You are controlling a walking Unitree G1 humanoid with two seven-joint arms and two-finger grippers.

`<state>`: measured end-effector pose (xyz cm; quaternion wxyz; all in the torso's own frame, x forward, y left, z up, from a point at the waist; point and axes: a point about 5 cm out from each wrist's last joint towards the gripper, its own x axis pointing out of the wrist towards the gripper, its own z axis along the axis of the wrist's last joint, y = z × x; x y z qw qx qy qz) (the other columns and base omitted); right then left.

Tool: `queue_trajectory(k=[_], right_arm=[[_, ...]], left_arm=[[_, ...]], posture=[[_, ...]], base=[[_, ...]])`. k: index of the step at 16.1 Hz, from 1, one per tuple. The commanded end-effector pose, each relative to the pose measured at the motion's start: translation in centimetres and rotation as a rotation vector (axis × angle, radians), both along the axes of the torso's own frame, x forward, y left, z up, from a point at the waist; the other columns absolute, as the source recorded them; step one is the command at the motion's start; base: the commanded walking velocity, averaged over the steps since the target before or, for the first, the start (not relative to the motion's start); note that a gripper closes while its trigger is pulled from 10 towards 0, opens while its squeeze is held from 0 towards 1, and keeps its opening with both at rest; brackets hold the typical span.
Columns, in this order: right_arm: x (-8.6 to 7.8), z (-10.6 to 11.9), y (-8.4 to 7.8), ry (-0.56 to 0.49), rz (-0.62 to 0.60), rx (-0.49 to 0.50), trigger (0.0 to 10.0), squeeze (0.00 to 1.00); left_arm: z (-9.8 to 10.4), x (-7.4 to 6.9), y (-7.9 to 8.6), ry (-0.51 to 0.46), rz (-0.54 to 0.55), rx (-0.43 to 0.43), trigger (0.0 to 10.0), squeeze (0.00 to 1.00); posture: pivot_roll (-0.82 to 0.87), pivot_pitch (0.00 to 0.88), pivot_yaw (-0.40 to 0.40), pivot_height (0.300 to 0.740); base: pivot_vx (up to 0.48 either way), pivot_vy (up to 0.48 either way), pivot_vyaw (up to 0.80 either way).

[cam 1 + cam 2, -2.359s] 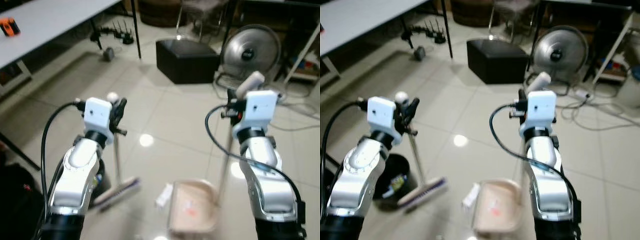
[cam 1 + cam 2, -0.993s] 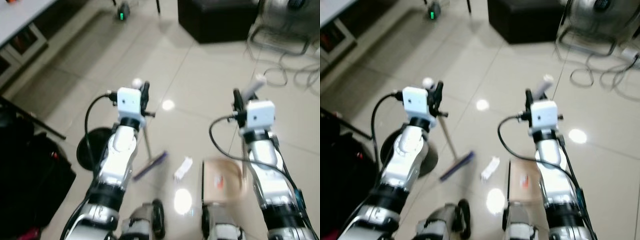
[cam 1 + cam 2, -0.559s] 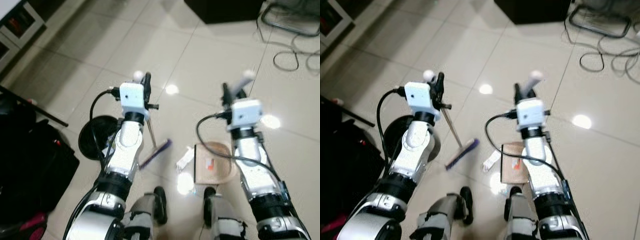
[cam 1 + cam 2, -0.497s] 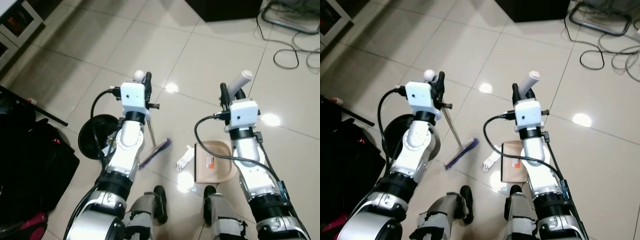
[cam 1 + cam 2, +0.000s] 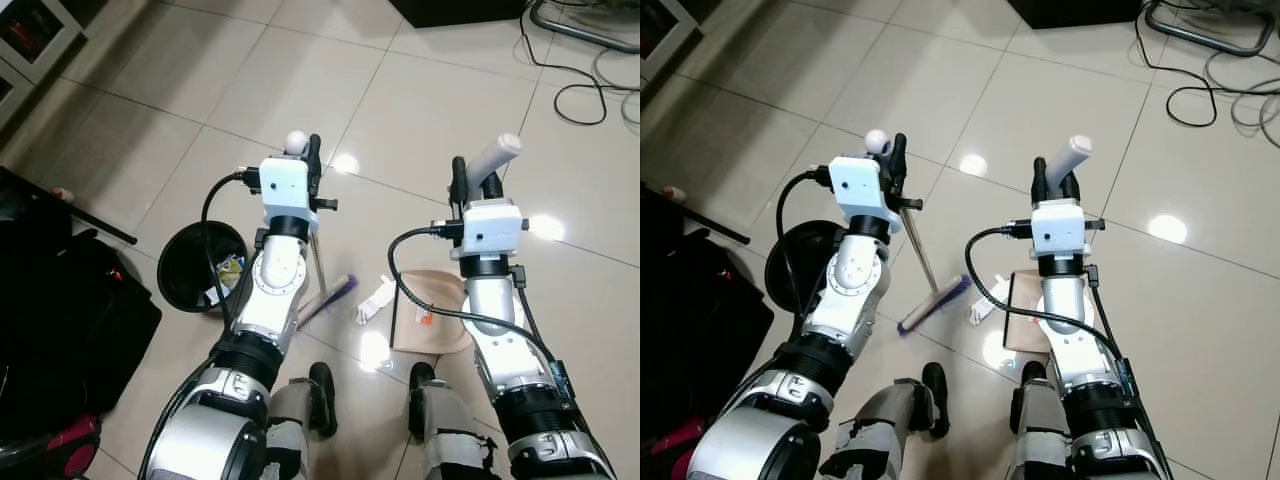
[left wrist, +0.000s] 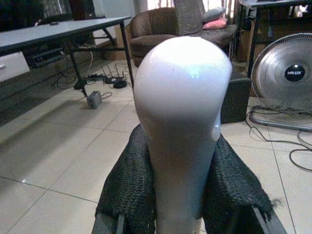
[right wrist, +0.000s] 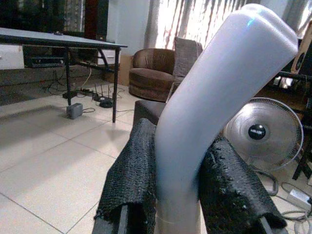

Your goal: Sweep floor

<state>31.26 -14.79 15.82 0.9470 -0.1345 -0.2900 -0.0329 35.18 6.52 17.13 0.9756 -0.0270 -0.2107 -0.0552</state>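
Left tool [image 6: 178,195] pinches the broom handle [image 6: 181,112]; right tool [image 7: 178,195] pinches the dustpan handle [image 7: 214,97]. Draw the bristles [image 5: 327,297] gently toward the crumpled paper [image 5: 376,298], keeping the dustpan [image 5: 432,325] flat on the floor.

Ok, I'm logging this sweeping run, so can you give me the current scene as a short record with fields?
left gripper: shut on the broom handle with a round white knob
right gripper: shut on the white angled dustpan handle
purple-bristled broom head: on the tile floor, beside the litter
crumpled white paper litter: between broom head and dustpan
beige plastic dustpan: mouth facing the litter
round black waste bin: on the robot's left, holding scraps
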Motion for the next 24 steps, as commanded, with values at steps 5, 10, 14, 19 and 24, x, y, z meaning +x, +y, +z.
queue_trajectory(k=[5, 10, 14, 19, 24], right_arm=[[-0.9, 3.3, -0.3, -0.125, 0.038, 0.098, 10.0, 0.00], [-1.0, 3.0, -2.9, -0.096, 0.004, -0.059, 10.0, 0.00], [-0.8, 0.0, -2.8, -0.006, -0.020, -0.089, 10.0, 0.00], [0.2, -1.6, 0.4, 0.042, -0.015, -0.008, 10.0, 0.00], [-0.4, -1.5, 4.7, 0.016, 0.087, 0.026, 10.0, 0.00]], left_arm=[[-1.5, 0.2, 1.1, 0.063, 0.050, -0.010, 10.0, 0.00], [-1.5, 0.4, 1.6, 0.059, 0.065, 0.002, 10.0, 0.00], [-1.2, 0.6, 1.6, 0.052, 0.068, -0.037, 10.0, 0.00], [0.7, 1.4, 0.5, 0.027, 0.063, -0.108, 10.0, 0.00], [1.1, 1.6, -0.8, 0.051, 0.070, -0.188, 10.0, 0.00]], posture=[[0.13, 0.437, 0.203, 0.740], [0.13, 0.432, 0.204, 0.740], [0.15, 0.441, 0.208, 0.740], [0.16, 0.436, 0.204, 0.740], [0.14, 0.422, 0.198, 0.740]], base=[[0.000, 0.000, 0.00], [0.000, 0.000, 0.00], [0.000, 0.000, 0.00], [0.000, 0.000, 0.00], [0.000, 0.000, 0.00]])
